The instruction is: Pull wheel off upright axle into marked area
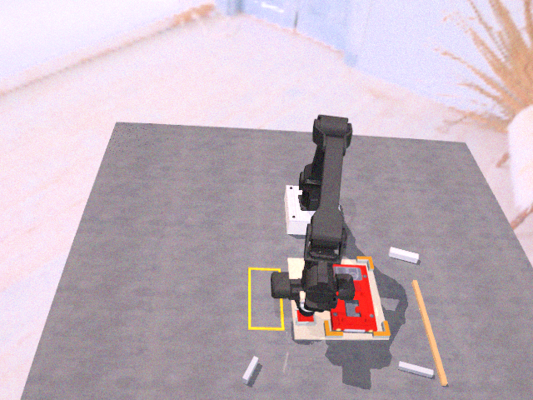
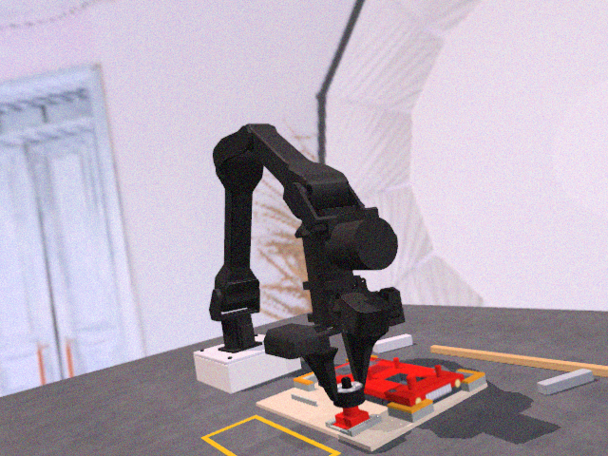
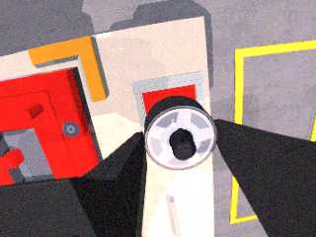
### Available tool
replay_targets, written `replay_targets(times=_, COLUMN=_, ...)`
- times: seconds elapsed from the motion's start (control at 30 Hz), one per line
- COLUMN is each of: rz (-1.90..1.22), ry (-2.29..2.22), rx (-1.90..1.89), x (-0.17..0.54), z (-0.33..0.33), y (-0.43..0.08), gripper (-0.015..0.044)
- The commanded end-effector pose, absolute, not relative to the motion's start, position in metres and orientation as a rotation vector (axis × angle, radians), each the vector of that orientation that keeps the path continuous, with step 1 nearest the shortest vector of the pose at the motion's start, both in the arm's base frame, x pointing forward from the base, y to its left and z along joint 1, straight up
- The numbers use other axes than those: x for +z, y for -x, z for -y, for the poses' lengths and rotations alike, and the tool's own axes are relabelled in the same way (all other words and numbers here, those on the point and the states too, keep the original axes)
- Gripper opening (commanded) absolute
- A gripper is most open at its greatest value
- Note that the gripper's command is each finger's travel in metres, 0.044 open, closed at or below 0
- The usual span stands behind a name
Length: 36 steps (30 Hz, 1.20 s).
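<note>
The wheel point(image 2: 350, 396) point(image 3: 160, 111), a black tyre with a silver hub, sits on the upright axle point(image 2: 346, 381) point(image 3: 183, 146), whose black tip sticks up through the hub. Under it is a red block point(image 1: 306, 317) point(image 2: 351, 418) point(image 3: 170, 93) on the pale board point(image 1: 310, 332) point(image 2: 279, 403) point(image 3: 163, 44). My gripper point(image 2: 351, 394) point(image 3: 178, 132) points down and is shut on the wheel, one finger on each side. In the top view the arm hides most of the wheel. The yellow outline of the marked area point(image 1: 249, 299) point(image 2: 294, 433) point(image 3: 239, 89) lies on the table beside the board.
A red car body point(image 1: 366, 301) point(image 3: 30, 89) lies on the board between orange corner pieces point(image 1: 365, 261) point(image 3: 94, 74), close to one finger. White bars point(image 1: 403, 255) point(image 1: 415, 369) point(image 1: 250, 370) and a long wooden strip point(image 1: 429, 331) point(image 2: 515, 359) lie around the board.
</note>
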<state>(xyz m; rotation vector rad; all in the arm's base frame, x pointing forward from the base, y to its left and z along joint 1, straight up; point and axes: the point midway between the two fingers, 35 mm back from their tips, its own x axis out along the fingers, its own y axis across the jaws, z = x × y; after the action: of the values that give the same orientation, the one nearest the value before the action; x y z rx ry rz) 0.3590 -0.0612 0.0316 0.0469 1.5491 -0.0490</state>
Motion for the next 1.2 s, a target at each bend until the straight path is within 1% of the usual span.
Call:
replay_targets(times=0.0, rz=-1.54, ry=-0.047, rx=-0.05, x=0.037, z=0.062, y=-0.361, gripper=0.0)
replay_targets(times=1.17, rz=-1.538, ry=-0.048, rx=-0.05, x=0.049, z=0.062, y=-0.36, gripper=0.0)
